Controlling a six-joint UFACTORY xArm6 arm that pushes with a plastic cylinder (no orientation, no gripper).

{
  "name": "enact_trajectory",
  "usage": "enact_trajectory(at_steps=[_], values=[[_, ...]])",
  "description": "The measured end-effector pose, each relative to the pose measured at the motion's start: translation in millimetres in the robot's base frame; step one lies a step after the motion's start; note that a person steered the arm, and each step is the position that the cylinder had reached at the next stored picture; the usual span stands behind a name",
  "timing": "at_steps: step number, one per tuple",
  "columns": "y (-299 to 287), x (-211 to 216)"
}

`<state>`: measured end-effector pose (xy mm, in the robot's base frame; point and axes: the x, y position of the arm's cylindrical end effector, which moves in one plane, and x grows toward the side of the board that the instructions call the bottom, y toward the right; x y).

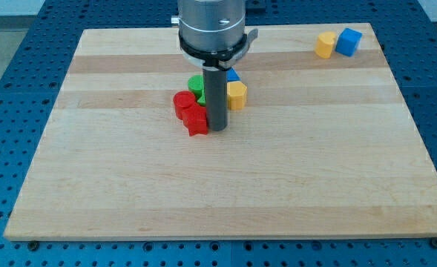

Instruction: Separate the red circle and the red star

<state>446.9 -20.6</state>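
Note:
The red circle (182, 102) sits near the board's middle, touching the red star (196, 120) just below and to its right. My tip (217, 130) rests on the board right against the star's right side. A green block (196, 84) lies just above the red circle. A yellow block (237, 95) stands to the right of the rod, and a blue block (232, 75) shows partly behind it.
A yellow block (324, 44) and a blue cube (348, 41) sit together at the view's top right corner of the wooden board (225, 185). The arm's metal body (211, 30) hangs over the board's top middle.

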Motion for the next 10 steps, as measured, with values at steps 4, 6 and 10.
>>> enact_trajectory(at_steps=[4,6,10], values=[[48.5,-4.8],[10.2,-11.0],[-54.4,-4.5]])
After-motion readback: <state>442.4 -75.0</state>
